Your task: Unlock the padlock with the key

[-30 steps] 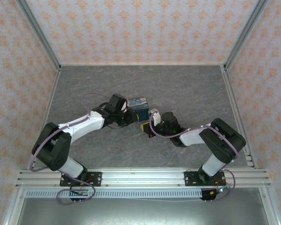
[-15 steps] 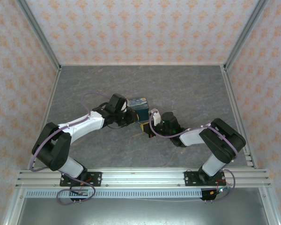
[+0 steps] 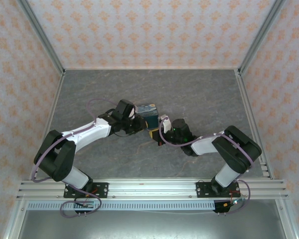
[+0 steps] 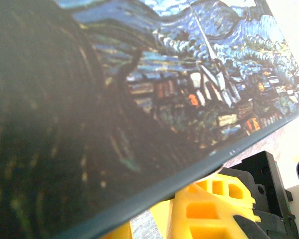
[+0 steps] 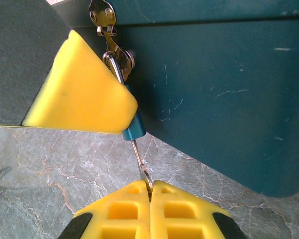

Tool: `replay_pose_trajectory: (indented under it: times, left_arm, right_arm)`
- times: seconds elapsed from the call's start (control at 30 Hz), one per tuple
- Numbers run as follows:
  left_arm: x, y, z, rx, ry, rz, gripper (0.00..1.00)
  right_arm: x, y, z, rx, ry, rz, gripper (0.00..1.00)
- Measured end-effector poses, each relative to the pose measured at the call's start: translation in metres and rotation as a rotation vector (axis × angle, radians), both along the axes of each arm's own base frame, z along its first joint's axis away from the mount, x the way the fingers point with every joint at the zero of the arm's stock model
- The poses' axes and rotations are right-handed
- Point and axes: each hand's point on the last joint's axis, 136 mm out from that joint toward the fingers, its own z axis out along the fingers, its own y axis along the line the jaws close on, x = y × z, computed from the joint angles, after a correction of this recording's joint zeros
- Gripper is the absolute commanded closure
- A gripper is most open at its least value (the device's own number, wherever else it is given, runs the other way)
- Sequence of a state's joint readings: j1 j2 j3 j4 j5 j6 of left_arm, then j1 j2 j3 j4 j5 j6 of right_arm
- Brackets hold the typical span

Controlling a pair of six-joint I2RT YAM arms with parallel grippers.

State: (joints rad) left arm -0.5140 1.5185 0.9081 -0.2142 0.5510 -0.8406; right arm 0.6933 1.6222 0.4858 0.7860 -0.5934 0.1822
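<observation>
Grey marbled tabletop point(image 5: 50, 164) lies under the teal padlock point(image 5: 133, 127), centre-left against the box point(image 5: 214, 89) wall. Its key point(image 5: 139, 162) runs into it, pinched by my right gripper point(image 5: 150, 189). Twisting off-axis could bend the key. I cannot tell whether my left gripper point(image 3: 138, 123) is gripping anything.

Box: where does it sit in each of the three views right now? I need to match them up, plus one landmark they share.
Top external: the box is small, just above the picture's centre.
Left wrist: its painted lid is close up, running from the top left to a diagonal edge.
Right wrist: it spans the top and right.
Shared landmark: its dark teal side, a thin strip in left wrist, a broad wall in right wrist.
</observation>
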Motion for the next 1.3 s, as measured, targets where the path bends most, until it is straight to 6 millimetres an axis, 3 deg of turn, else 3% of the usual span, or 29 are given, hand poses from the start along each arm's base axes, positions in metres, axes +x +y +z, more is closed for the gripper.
replay_pose_trajectory:
  times: [1.03,1.3]
  left_arm:
    - [0.002,0.002,0.002,-0.023,0.02,0.019,0.91]
    - [0.007,0.005,0.008,-0.039,0.006,0.043,0.91]
  right_arm:
    - [0.007,0.009,0.001,0.078,0.011,-0.015,1.0]
    - [0.014,0.017,0.01,0.102,0.007,-0.008,1.0]
